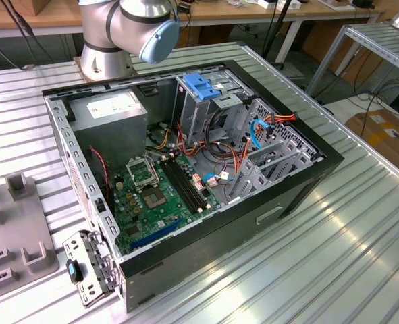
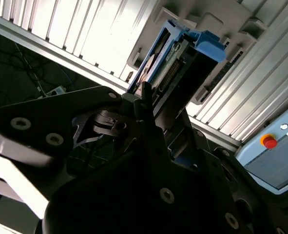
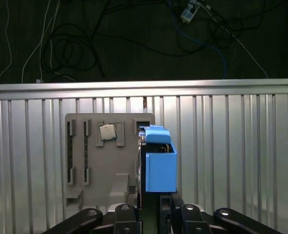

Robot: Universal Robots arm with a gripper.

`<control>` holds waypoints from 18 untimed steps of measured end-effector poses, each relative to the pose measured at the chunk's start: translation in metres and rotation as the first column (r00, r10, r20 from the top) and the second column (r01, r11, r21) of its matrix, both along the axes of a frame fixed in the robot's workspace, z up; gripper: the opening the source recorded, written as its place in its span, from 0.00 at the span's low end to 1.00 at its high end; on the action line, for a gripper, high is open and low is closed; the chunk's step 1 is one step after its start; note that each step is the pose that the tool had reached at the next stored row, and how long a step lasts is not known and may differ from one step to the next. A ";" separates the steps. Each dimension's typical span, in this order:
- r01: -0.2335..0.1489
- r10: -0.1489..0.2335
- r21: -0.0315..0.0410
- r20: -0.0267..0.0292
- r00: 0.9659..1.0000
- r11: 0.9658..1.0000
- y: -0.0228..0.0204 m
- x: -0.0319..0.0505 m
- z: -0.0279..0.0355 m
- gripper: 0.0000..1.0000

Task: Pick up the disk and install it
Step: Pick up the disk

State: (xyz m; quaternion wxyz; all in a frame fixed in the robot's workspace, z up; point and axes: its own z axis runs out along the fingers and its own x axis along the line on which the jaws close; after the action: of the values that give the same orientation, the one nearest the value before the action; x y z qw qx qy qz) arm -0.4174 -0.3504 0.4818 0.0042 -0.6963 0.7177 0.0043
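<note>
One disk (image 3: 161, 168), blue-railed, was gripped by the one end effector (image 3: 156, 201); one grey fixture (image 3: 97, 165) on the table (image 3: 231, 161) carried one chip (image 3: 107, 131).

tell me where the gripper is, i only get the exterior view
Observer: In the first wrist view the gripper is right at the disk, which is held on edge.
Operator: where's the disk then
Observer: At one side of a grey fixture on the ribbed table. It is lifted, not seated.
Operator: anything else on that fixture
Observer: A chip lies in a pocket of it, apart from the disk.
</note>
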 end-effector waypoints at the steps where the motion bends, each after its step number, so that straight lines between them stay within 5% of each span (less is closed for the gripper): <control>1: 0.000 0.000 0.000 0.000 1.000 1.000 0.0000 0.0002 0.0000 0.35; 12: 0.000 0.000 0.000 0.000 1.000 1.000 0.0000 0.0171 0.0000 0.35; 18: 0.000 0.000 0.000 0.000 1.000 1.000 0.0000 0.0175 0.0045 0.35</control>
State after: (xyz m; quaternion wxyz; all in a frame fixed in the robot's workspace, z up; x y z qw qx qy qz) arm -0.3999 -0.3504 0.4863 0.0042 -0.6963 0.7177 0.0042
